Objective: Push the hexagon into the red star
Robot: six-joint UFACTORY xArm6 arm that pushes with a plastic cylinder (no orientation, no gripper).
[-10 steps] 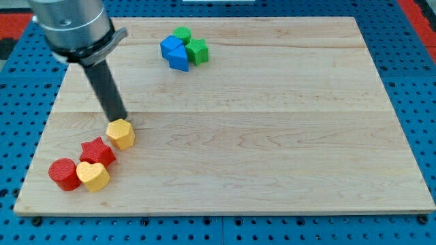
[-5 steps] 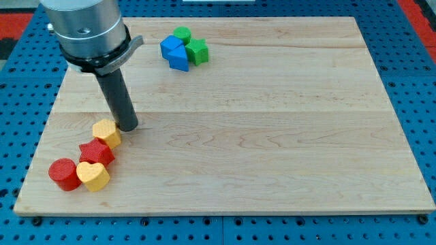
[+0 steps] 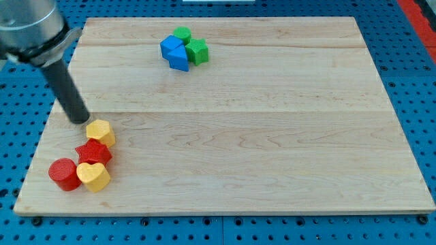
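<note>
The yellow hexagon (image 3: 101,132) lies at the board's lower left, touching the top of the red star (image 3: 93,152). Below the star sit a red cylinder (image 3: 63,173) and a yellow heart (image 3: 93,176), both touching it. My tip (image 3: 79,120) stands on the board just up and left of the hexagon, very close to its upper left edge; I cannot tell if it touches. The dark rod rises from it toward the view's top left.
A cluster stands near the top middle: two blue blocks (image 3: 174,52), a green cylinder (image 3: 182,33) and a green star-like block (image 3: 197,51). The wooden board (image 3: 272,136) lies on a blue pegboard table; its left edge is close to the tip.
The hexagon has slid left until it rests on the red star. My tip went from the hexagon's upper left to its right, then swung back to its upper left.
</note>
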